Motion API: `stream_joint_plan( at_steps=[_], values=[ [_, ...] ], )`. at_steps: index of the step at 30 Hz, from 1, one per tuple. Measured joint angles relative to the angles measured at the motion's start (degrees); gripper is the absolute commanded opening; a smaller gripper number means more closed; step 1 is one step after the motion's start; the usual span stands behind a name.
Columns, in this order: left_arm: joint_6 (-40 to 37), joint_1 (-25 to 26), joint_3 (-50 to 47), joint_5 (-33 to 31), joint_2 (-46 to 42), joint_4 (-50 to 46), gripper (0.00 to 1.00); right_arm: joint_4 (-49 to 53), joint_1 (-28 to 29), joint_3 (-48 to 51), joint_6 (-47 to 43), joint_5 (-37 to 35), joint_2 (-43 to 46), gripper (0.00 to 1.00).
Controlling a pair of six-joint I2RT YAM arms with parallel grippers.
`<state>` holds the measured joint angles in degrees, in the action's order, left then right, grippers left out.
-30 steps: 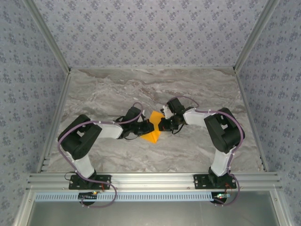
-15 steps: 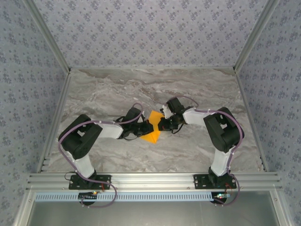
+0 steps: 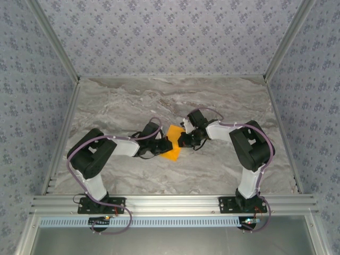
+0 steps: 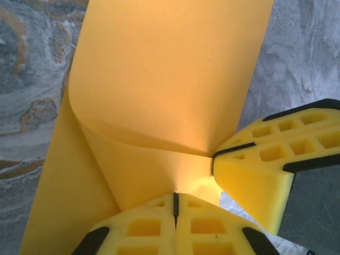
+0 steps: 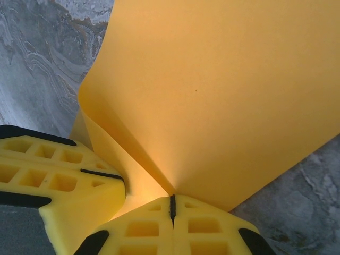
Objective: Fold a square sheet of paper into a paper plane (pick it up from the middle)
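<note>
Left fingers (image 4: 183, 204) are pinched shut on the orange square sheet of paper (image 3: 171, 153) in the middle of the surface (image 3: 212, 101). Right fingers (image 5: 180, 207) are clamped on it too, tips just beside each other, sheet bent over in a loose curve.
</note>
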<state>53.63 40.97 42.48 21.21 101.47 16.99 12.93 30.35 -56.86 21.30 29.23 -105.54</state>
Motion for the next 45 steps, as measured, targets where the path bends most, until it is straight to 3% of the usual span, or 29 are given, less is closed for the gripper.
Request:
stream_joint_plan(
  at_steps=[4, 8, 10, 14, 18, 28, 45],
  values=[
    [0.0, 0.3, 0.5, -0.7, 0.0, -1.2, 0.05, 1.1, 0.0, 0.1, 0.9, -2.1, 1.6, 0.30],
    [0.0, 0.7, 1.0, -1.6, 0.0, -2.3, 0.04, 2.8, -0.5, 1.8, 2.3, -7.1, 7.6, 0.32],
    [0.0, 0.8, 1.0, -1.9, 0.0, -2.4, 0.04, 2.8, -0.3, 2.5, 3.5, -8.7, 10.7, 0.28],
    [0.0, 1.0, 1.4, -2.6, 0.0, -3.1, 0.03, 1.9, 2.6, 4.0, 6.5, -9.4, 13.4, 0.09],
    [0.0, 1.1, 1.5, -2.6, 0.0, -3.4, 0.02, -0.6, 6.8, 7.2, 10.4, -8.9, 13.4, 0.03],
    [0.1, 1.2, 1.5, -2.8, -0.1, -3.3, 0.01, -5.7, 11.0, 9.8, 16.0, -6.9, 12.8, 0.01],
    [1.6, 1.2, 0.5, -3.1, -0.2, -1.6, 0.00, -7.7, 13.1, 12.2, 18.0, -7.6, 10.0, 0.01]
  ],
)
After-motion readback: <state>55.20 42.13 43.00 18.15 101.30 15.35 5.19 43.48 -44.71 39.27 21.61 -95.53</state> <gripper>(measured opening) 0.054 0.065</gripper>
